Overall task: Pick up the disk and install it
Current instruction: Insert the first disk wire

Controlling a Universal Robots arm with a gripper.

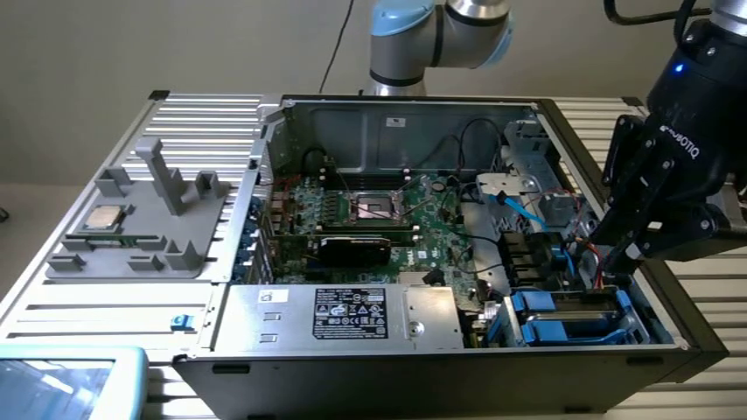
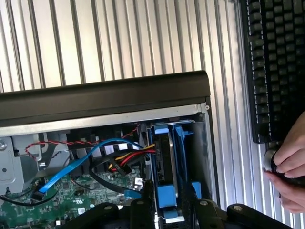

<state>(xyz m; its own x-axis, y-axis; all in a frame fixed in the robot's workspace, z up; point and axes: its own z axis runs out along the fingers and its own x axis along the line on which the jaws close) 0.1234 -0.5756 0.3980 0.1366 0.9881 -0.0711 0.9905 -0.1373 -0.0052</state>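
Evidently the black gripper (image 2: 164,210) has its fingers parted above the disk (image 2: 164,164), a flat dark metal drive in blue plastic rails, standing on edge in the corner bay of the open black computer case (image 1: 688,328). Probably rigid, dense, shock-sensitive; best gripped across its flat faces.

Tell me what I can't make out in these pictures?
- The disk: wrist view, edge-on, so its label face is hidden; the gripper covers one end.
- A hand: wrist view, cut off by the picture's edge.
- The black label on the silver box: exterior view, print too small to read.
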